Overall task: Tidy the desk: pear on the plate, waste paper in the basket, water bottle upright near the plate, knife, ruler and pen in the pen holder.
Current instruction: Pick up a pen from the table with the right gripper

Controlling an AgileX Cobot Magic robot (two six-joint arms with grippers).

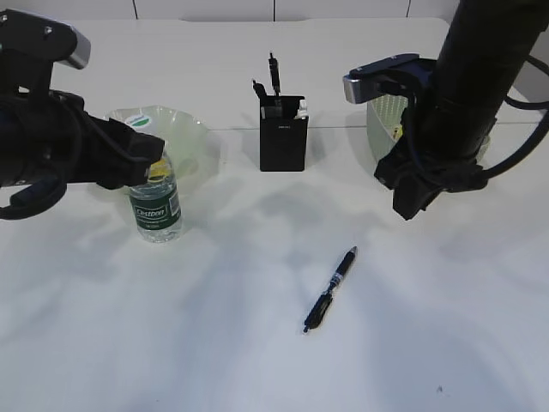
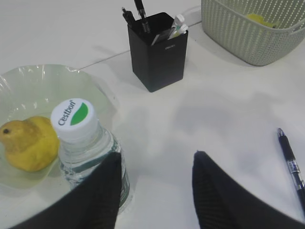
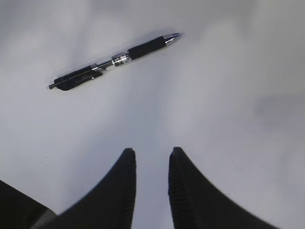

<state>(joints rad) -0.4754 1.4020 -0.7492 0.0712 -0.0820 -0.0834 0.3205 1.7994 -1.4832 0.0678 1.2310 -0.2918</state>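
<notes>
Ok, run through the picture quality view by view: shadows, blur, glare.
Exterior view: soft, spread shadows of the arms on the desk, the pen sharp. Left wrist view: the hand fingers are dark and blurred, while the bottle cap reads clearly. Right wrist view: dimmer and greyer, pen fairly sharp, hand fingers soft-edged. No strong glare anywhere.

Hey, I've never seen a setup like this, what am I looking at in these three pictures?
A two-armed robot is tidying a white desk. One picture looks at the desk from in front; the other two come from cameras on each wrist. The left gripper stands open beside an upright water bottle, by a green plate holding a pear. The right gripper hangs empty above a pen lying on the desk. Behind stand a black pen holder and a basket with yellow paper inside.
</notes>
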